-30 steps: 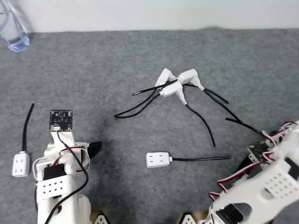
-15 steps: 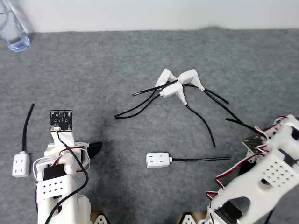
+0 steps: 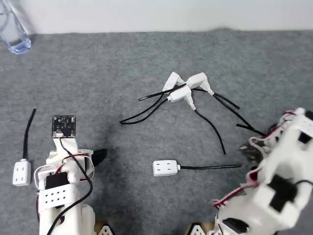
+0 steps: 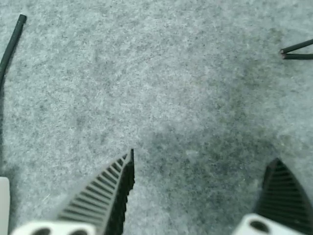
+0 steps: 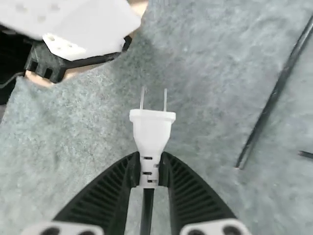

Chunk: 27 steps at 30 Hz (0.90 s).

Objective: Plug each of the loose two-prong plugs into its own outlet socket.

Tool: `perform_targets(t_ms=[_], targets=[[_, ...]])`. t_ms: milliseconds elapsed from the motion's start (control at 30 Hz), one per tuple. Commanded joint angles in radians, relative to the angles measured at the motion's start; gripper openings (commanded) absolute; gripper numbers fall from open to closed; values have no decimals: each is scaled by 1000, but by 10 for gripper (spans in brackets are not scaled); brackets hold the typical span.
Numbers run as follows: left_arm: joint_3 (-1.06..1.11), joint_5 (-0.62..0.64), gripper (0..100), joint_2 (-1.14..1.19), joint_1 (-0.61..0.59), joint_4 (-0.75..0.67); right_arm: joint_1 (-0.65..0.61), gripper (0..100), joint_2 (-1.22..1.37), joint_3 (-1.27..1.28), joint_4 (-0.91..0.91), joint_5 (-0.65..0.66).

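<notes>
Right gripper (image 5: 149, 159): closed narrowly on a white plug (image 5: 152, 125). The fingers (image 5: 117, 191) clamp the ribbed neck of the plug. The body and both prongs project past the fingertips, clear of the grey mat (image 5: 73, 147). The plug's black cord runs back between the fingers. Beyond the prongs are the mat edge and a white arm part (image 5: 73, 24). A loose black cord (image 5: 274, 98) lies on the mat off to one side of the gripper, apart from it.

Left gripper (image 4: 203, 159): spread wide, holding nothing. Its toothed fingers (image 4: 115, 191) stand over bare mat. A cord end (image 4: 12, 44) lies ahead of one finger, and two cord ends (image 4: 296, 49) lie ahead of the other; none touches the gripper.

From above, a socket strip (image 3: 165, 167) lies flat on the mat between the two arms, nothing plugged into it. Its cord runs toward the right arm (image 3: 279, 186). A second socket (image 3: 21, 172) lies just beside the left arm (image 3: 63, 181), on its outer side, nothing plugged in, with its cord leading away across the mat. Three sockets, each with a plug in it, lie bunched together well ahead of both arms, their cords crossing.

A clear bottle (image 3: 12, 29) stands at the far corner, on the left arm's side.
</notes>
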Motion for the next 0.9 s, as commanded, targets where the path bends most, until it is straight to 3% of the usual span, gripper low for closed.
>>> perform_targets(t_ms=[0,200,267,533,867], targets=[[-5,3,390,-8,9,-23,-114,9,-166,37,-13,-206],[-5,3,390,-8,9,-21,-334,9,-200,219,-598,-778],[-5,3,390,-8,9,-21,-400,9,-206,292,-717,-878],[-5,3,390,-8,11,-21,-553,9,-211,325,-803,-1089],[-5,3,390,-8,11,-21,-562,9,-137,370,-903,-1109]])
